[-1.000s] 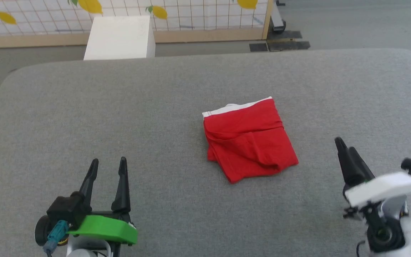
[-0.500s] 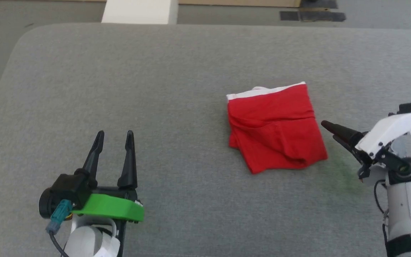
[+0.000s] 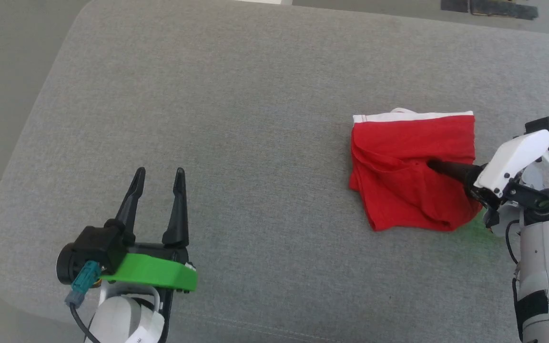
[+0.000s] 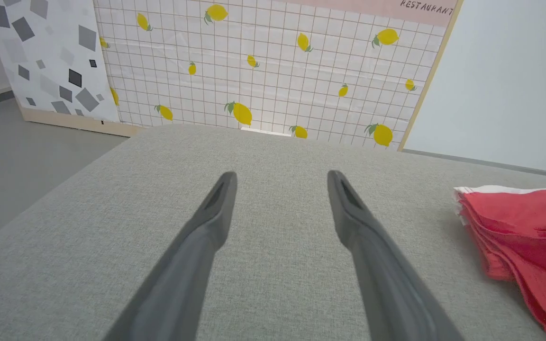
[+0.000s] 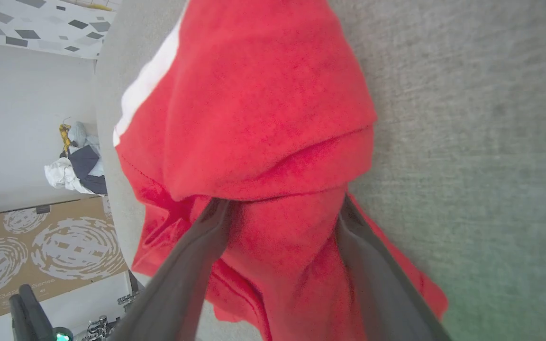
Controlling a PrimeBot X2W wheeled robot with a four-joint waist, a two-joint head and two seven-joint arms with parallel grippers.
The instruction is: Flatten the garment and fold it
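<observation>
Garment: bright red, bunched in rough square, white band along far edge. Lies on grey table, right of centre in head view.

Right claw: enters from garment's right side, over its near-right part. In right wrist view, right claw has fingers spread wide, tips hidden under raised fold of garment, red cloth lying between them. Not clamped on cloth.

Left claw: over bare table at near left, well apart from garment. Fingers wide apart, nothing held; same in left wrist view, garment off to right.
</observation>
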